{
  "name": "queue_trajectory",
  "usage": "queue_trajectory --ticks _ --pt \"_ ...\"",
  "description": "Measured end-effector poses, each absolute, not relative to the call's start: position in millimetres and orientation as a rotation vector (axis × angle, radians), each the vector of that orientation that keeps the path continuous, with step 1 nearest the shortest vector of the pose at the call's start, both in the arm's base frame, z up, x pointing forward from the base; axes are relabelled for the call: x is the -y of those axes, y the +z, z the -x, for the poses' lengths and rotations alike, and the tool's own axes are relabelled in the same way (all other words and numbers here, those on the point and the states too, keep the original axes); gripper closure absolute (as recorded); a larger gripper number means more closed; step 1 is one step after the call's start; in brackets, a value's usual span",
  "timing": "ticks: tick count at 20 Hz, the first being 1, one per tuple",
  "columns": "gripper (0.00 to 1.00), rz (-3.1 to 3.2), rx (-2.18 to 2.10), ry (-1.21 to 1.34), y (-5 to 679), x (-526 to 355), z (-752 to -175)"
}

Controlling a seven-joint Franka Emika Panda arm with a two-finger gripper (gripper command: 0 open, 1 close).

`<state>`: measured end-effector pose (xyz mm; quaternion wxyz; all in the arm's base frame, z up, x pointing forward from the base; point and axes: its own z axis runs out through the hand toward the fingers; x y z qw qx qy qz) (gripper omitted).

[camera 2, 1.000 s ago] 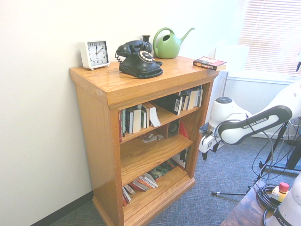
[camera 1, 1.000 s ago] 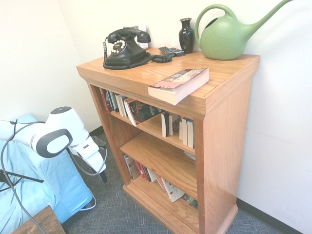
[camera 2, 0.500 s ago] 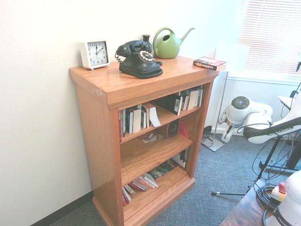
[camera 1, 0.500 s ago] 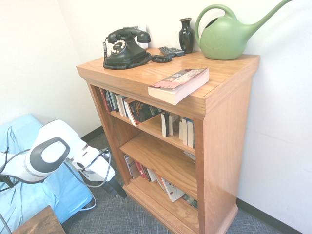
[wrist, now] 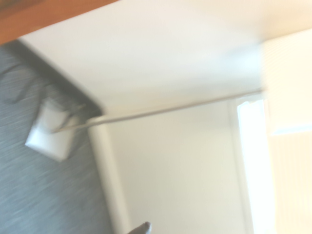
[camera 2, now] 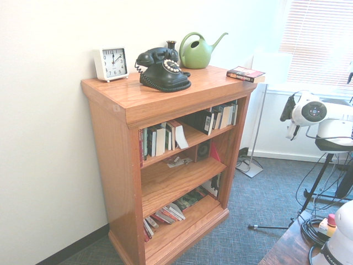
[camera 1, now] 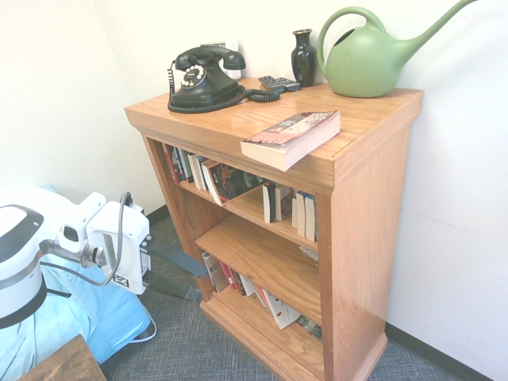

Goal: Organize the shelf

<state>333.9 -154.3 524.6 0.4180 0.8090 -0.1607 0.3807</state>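
The shelf (camera 1: 369,230) stands against the wall, its front facing the arm; on its top lie the phone (camera 1: 205,79), the remote (camera 1: 278,83), the vase (camera 1: 303,59), the can (camera 1: 365,63), the clock (camera 2: 112,63) and a loose book (camera 1: 292,136); the book lies flat near the front edge, a corner jutting past it. The gripper (camera 1: 189,279) is off to the side of the shelf in the first exterior view, fingers spread wide with nothing between them; it points towards the lower part of the shelf, apart from the book.

The step in hand looks to be the approach, most likely to the loose book; the arm does best to rise well above the top first, so that the fingers clear the overhang; then come over the book slowly, turn the jaws to straddle its narrower width, and lower them level. The jutting corner offers a way to get a finger under the cover; a push there could tip the book off, so contact should be light and even; a paperback may flex or fan open, so the grip wants to be firm near the spine.

The upper tier has a gap between the leaning books (camera 1: 226,181) and the upright ones (camera 1: 305,214); that seems a fair slot, entered spine outward and straight.
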Motion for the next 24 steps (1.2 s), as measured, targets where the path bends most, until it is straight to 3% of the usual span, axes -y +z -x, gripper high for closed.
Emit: queue_trajectory --ticks 13,24 --pt "0.0 -1.923 0.285 1.077 588 156 -434" --pt "0.0 -1.804 0.021 1.169 588 170 -444"
